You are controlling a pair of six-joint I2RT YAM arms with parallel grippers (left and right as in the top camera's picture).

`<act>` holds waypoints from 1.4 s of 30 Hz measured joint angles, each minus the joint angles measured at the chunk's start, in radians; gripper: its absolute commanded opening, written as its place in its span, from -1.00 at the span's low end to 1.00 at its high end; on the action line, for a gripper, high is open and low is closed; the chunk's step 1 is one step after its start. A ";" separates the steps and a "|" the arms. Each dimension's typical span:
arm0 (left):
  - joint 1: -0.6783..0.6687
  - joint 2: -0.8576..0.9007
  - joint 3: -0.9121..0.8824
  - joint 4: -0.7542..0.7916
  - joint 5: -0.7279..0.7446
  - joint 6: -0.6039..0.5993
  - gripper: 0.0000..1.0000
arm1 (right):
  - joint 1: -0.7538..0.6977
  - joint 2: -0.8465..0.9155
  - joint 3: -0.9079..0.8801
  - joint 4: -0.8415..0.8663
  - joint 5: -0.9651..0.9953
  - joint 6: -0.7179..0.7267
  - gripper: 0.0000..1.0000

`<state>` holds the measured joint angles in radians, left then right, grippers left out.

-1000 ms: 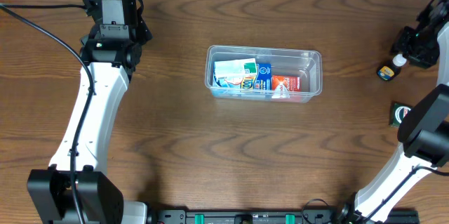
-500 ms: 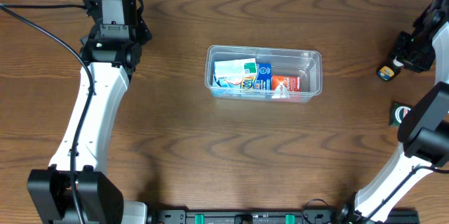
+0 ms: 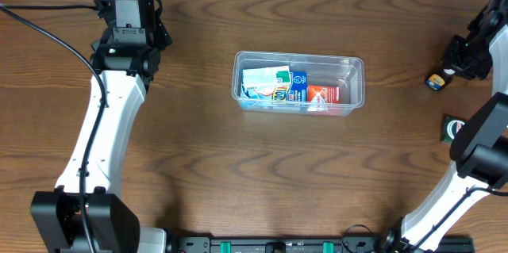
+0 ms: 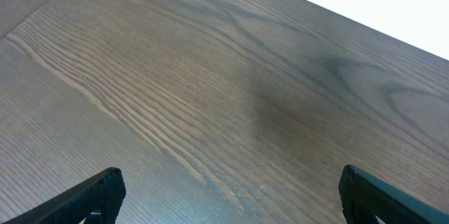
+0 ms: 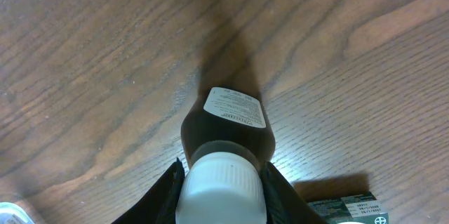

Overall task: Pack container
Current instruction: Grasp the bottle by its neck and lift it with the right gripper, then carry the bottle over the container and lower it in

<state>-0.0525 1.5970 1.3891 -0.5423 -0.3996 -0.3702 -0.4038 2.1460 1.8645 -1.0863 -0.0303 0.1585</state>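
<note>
The container (image 3: 356, 67) is a clear plastic tub at the table's middle. It holds a white and teal box (image 3: 265, 83), a blue box (image 3: 298, 86) and a red box (image 3: 320, 96). My right gripper (image 5: 223, 194) is shut on the white cap of a small dark brown bottle (image 5: 226, 122), one finger on each side of the cap. From overhead this gripper (image 3: 463, 53) is at the far right and the bottle (image 3: 435, 82) pokes out to its lower left. My left gripper (image 4: 231, 199) is open and empty over bare wood at the far left (image 3: 129, 17).
A small dark green box (image 3: 454, 128) lies on the table near the right edge, in front of the bottle. Its corner shows in the right wrist view (image 5: 349, 210). The table's back edge is close behind both arms.
My right gripper has come down over the bottle's white cap, which was still visible a second ago. The left arm and the container have not moved.
</note>
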 measured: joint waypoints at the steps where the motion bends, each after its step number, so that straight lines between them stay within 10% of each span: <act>1: 0.000 0.000 0.000 0.000 0.000 0.000 0.96 | 0.000 0.000 0.000 0.000 0.000 0.000 -0.42; 18: 0.000 0.000 0.000 0.000 0.000 0.000 0.96 | 0.086 -0.018 0.193 -0.182 -0.069 0.000 -0.40; 42: 0.000 0.000 0.000 0.000 0.000 0.000 0.96 | 0.682 -0.206 0.319 -0.233 0.047 0.060 -0.37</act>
<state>-0.0525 1.5970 1.3891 -0.5423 -0.3996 -0.3702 0.2787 1.9404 2.1834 -1.3197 0.0162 0.2180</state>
